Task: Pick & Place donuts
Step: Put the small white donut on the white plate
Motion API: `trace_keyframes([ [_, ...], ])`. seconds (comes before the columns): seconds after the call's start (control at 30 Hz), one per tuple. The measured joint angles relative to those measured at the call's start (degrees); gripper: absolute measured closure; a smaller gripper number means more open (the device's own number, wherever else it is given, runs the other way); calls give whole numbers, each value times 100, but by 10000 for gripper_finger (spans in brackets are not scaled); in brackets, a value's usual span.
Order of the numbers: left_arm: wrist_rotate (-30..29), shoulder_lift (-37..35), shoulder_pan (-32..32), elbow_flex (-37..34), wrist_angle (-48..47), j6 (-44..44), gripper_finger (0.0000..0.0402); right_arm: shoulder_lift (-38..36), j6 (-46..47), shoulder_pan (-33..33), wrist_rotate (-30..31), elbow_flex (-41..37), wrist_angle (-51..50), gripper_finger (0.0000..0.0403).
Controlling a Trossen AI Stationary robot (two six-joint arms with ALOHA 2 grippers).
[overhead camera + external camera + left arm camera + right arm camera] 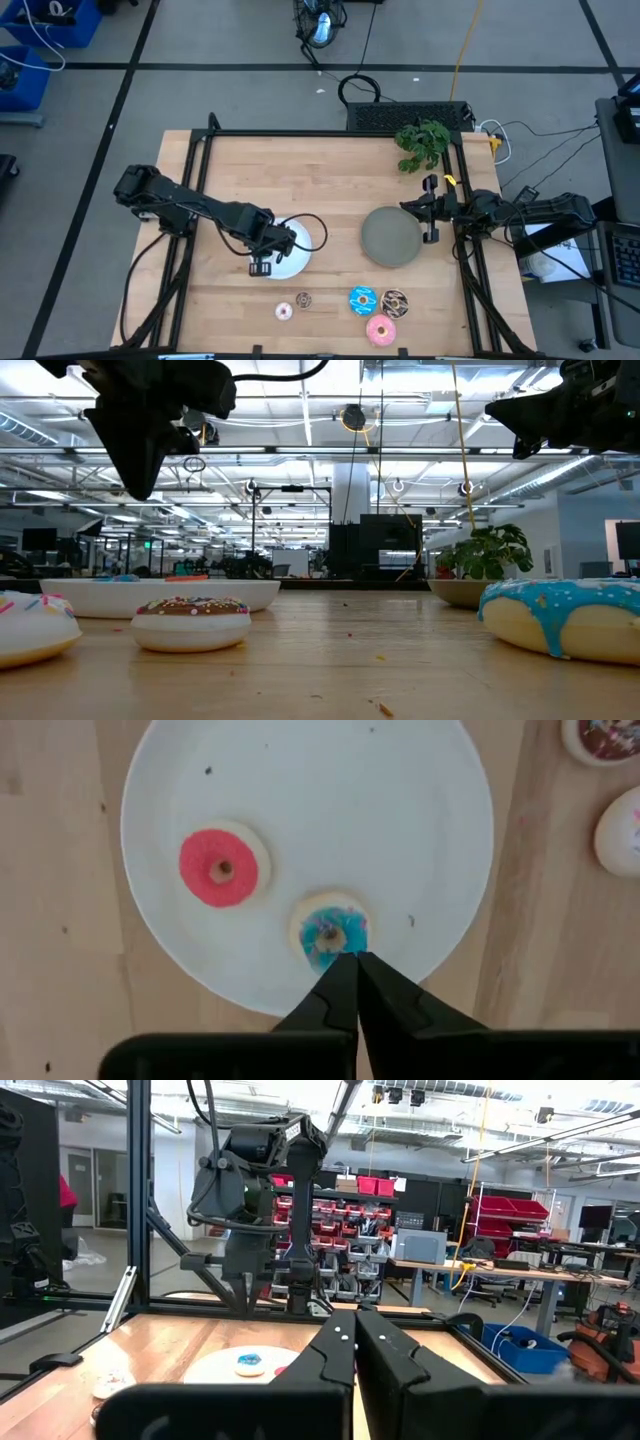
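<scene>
The left claw point(355, 960), pressed together, hangs over the white plate point(420, 820) and hides part of the blue donut's point(330, 932) edge. The red donut point(222, 868) lies beside it. The right claw point(355, 1325), also pressed together, waits near the grey plate point(390, 238).

White plate point(300, 780) carries a red donut point(222, 868) and a blue-iced one point(330, 930) with speckles. On the pale wooden desk point(330, 180) sit a grey plate point(390, 238) and a pink donut point(380, 330).
</scene>
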Motion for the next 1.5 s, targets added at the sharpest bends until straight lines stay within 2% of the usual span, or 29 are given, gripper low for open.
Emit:
trace_keyframes([
  [0.27,169,2,-118,61,-66,-461,391,0,-2,1,1,0,0,403],
  [0.47,98,4,-402,615,-154,-720,396,0,-2,0,1,0,33,403],
  [0.63,-327,4,-682,1199,-472,-1068,398,0,-2,0,1,0,37,403],
  [0.87,-265,25,-961,1438,-565,-1580,397,0,-1,0,1,0,39,403],
  [1.2,406,622,-1088,1456,-665,-1657,397,2,0,1,14,0,46,403],
  [1.33,470,989,-1142,1804,-866,-1500,397,2,0,0,18,0,46,403],
  [1.5,429,1501,-1217,2593,-1073,-1244,396,2,0,2,18,0,44,403],
])
